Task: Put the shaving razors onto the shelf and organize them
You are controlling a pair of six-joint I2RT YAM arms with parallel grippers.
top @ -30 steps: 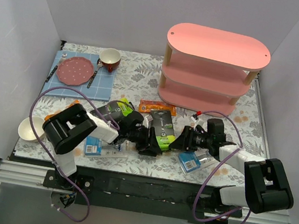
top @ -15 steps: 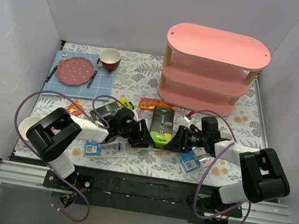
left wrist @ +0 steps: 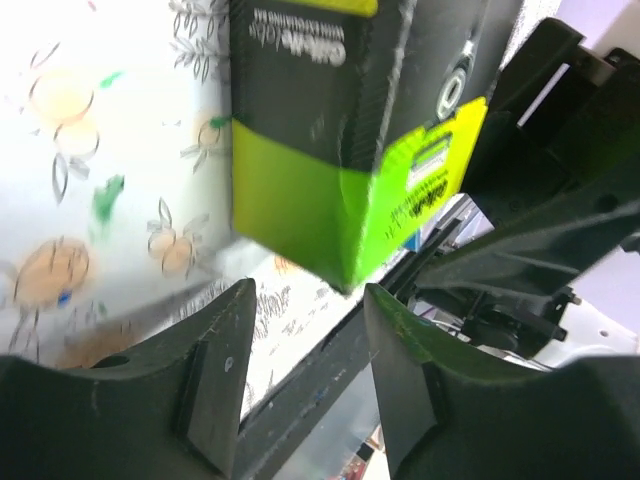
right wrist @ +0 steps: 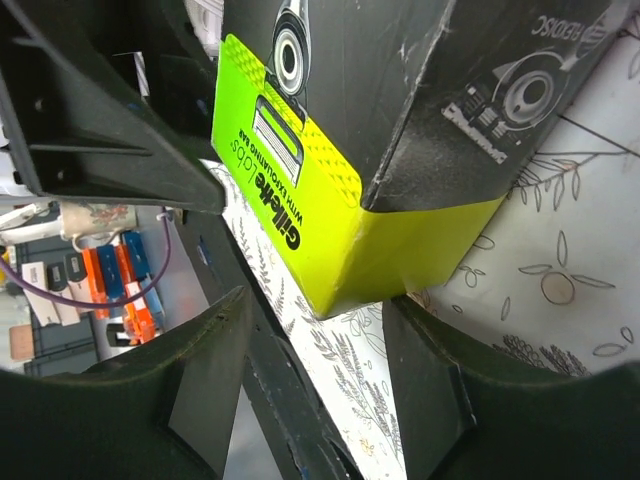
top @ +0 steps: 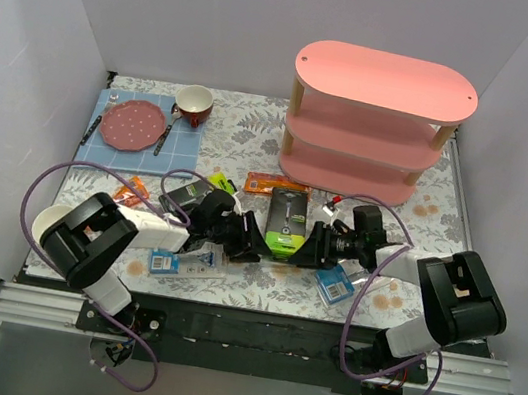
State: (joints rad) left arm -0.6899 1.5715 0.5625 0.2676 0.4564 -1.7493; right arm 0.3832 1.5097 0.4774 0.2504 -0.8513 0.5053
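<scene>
Two tools meet at one dark grey razor box (top: pixel 286 219), which stands upright on the bench (top: pixel 249 134) near the pink shelf (top: pixel 385 81). The left tool (left wrist: pixel 308 298) and right tool (right wrist: pixel 315 312) both stand part open, gripping nothing, with the box's lime-green end just ahead.

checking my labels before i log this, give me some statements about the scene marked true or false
The left fingers and right fingers flank the same grey-green box. True.
The shelf has a razor pack on its top board. False: that board is bare.
The pink plate lies on the shelf. False: it lies on the blue mat.
The left fingers stand open. True.
</scene>
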